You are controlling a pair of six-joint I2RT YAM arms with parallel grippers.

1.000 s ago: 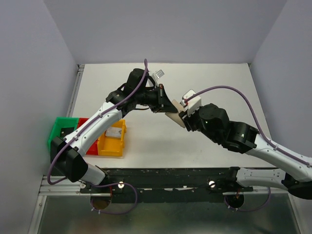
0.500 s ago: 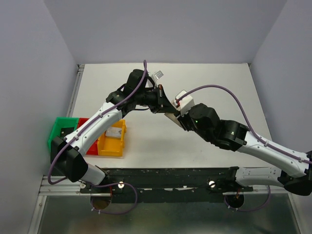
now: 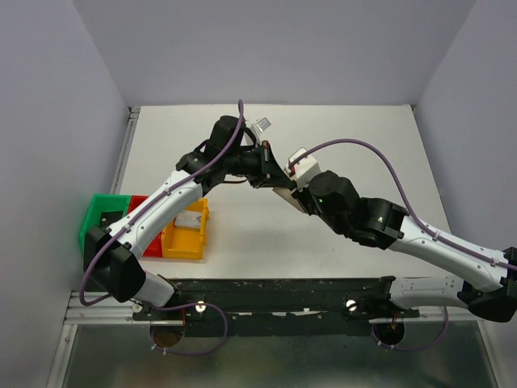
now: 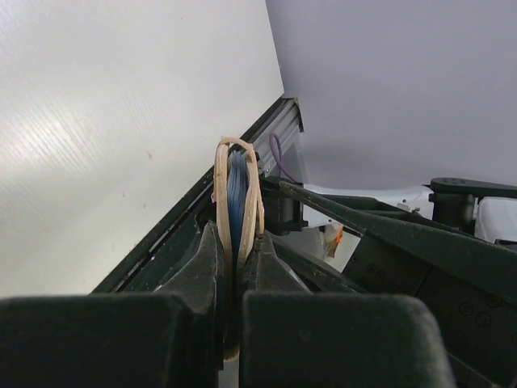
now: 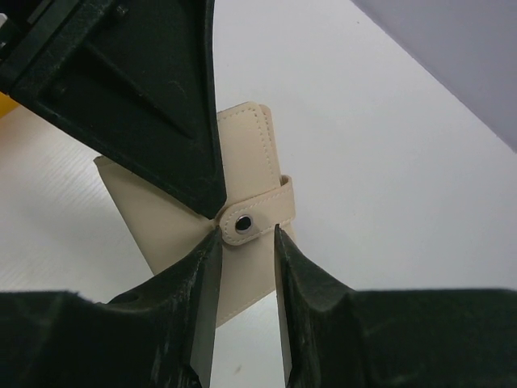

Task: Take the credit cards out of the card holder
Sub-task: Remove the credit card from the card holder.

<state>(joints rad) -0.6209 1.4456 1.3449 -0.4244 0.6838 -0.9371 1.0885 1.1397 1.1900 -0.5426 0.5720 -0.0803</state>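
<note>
The card holder (image 5: 242,141) is closed, tan outside, with a snap tab (image 5: 257,216) across its edge. My left gripper (image 3: 270,173) is shut on it and holds it above the table. In the left wrist view the holder (image 4: 237,190) stands edge-on between my left gripper's (image 4: 234,263) jaws, with a blue-grey lining showing. My right gripper (image 5: 246,236) is open, its fingers either side of the tab; in the top view it (image 3: 296,192) meets the holder (image 3: 283,192). The credit cards are hidden.
Green (image 3: 100,213), red (image 3: 150,243) and yellow (image 3: 187,233) bins stand at the table's left front; the yellow one holds a white item. Grey walls close in the table at the back and both sides.
My right arm has moved left and forward to the holder, so its open fingers now straddle the tab. The left arm has held the holder still.
</note>
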